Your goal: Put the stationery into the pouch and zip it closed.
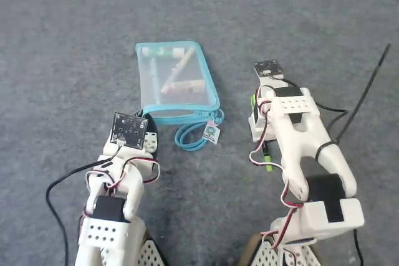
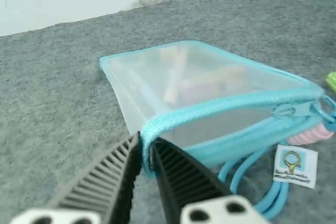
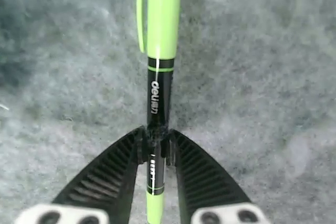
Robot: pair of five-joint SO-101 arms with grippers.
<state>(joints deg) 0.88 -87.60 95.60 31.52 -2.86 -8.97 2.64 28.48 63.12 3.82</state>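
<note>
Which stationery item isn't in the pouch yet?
The green-and-black pen, clamped in the right gripper; the other pieces lie inside the pouch.

Bright, soft, even light throughout, with only faint, diffuse shadows

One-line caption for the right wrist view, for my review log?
Right gripper, jaws shut on the green pen, with the grey mat behind.

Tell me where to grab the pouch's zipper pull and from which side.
Pinch the pull tab at the zipper's end beside the cord loop, coming from above. It seems to lie flat along the pouch edge, and the left gripper pinches the opposite corner, so the right gripper, holding the pen, is nearer.
</note>
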